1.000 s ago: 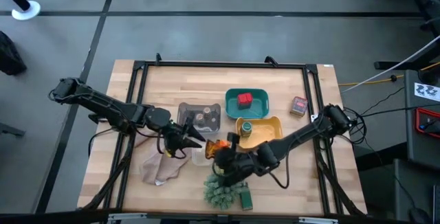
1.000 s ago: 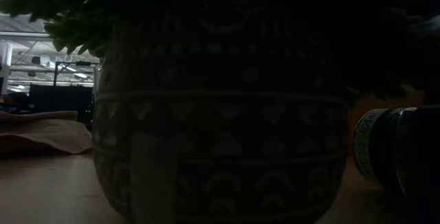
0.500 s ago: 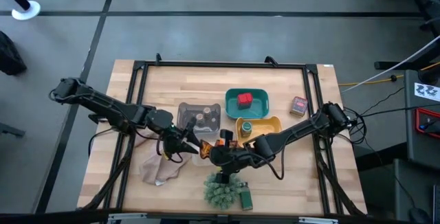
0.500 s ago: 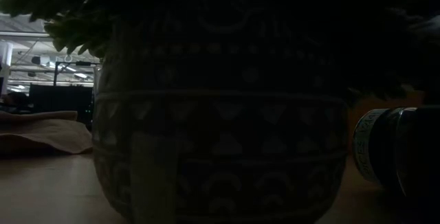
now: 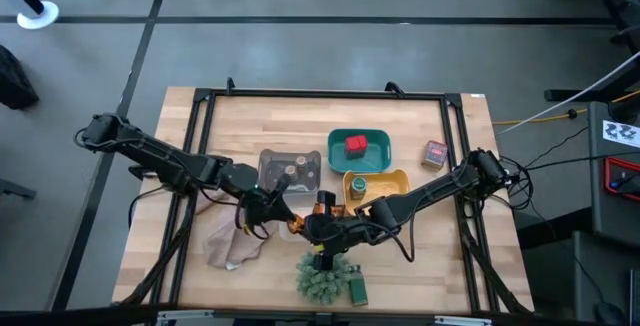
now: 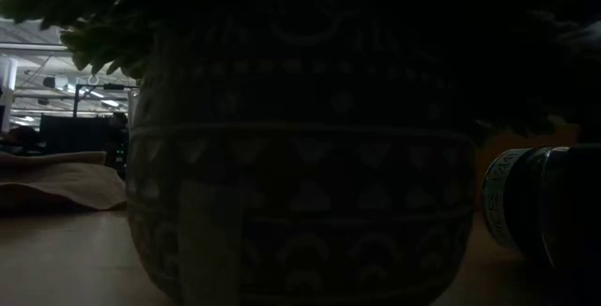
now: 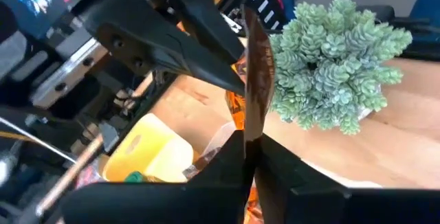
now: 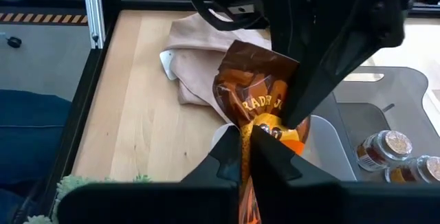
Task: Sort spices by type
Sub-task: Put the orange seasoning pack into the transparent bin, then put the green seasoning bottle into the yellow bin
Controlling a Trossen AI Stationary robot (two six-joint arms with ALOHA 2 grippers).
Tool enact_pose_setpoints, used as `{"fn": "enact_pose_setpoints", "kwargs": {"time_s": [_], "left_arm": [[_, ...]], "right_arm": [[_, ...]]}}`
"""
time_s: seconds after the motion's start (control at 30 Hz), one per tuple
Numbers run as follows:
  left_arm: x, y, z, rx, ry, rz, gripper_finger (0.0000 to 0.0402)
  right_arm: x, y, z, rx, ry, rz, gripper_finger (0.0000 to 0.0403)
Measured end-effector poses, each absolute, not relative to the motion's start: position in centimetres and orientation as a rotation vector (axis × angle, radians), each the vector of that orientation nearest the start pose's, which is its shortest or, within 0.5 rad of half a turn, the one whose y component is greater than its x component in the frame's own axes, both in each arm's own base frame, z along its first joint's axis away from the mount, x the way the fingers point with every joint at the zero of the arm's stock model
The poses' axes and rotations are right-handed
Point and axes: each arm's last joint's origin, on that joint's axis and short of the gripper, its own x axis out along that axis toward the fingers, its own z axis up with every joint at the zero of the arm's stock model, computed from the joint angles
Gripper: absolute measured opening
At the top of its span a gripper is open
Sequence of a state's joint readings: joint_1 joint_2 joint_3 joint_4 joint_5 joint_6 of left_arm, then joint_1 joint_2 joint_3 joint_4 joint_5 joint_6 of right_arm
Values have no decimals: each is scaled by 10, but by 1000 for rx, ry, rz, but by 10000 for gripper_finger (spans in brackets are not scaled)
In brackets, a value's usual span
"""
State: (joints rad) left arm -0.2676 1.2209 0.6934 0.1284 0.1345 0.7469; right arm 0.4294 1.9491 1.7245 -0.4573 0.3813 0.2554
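You are in the middle of a handover: both the left claw [image 5: 283, 217] and the right claw [image 5: 305, 225] are clamped on one orange sachet [image 8: 258, 114], held above the clear tray [image 8: 328, 141]. Next, one claw should release.

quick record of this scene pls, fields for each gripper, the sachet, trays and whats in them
left gripper: shut on orange sachet
right gripper: shut on the same sachet, facing the left
sachet: held up between both, above clear tray
teal tray: one red tub
yellow tray: one green jar
grey tray: two brown-topped jars
plant ball: near table edge
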Motion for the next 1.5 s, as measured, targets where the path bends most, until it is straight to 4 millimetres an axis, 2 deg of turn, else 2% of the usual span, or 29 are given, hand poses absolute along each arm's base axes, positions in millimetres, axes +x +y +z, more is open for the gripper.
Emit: {"fn": "enact_pose_setpoints", "kwargs": {"time_s": [0.3,1.0,1.33,1.5], "left_arm": [[251,-73,244,661,243,-508,2],[247,-71,237,614,340,-519,0],[249,-56,232,571,422,-439,0],[252,-47,230,559,442,-408,0]], "right_arm": [[407,175,294,-13,621,-35,59],[405,178,291,74,684,69,66],[405,179,291,172,697,60,165],[403,179,289,170,732,76,183]]}}
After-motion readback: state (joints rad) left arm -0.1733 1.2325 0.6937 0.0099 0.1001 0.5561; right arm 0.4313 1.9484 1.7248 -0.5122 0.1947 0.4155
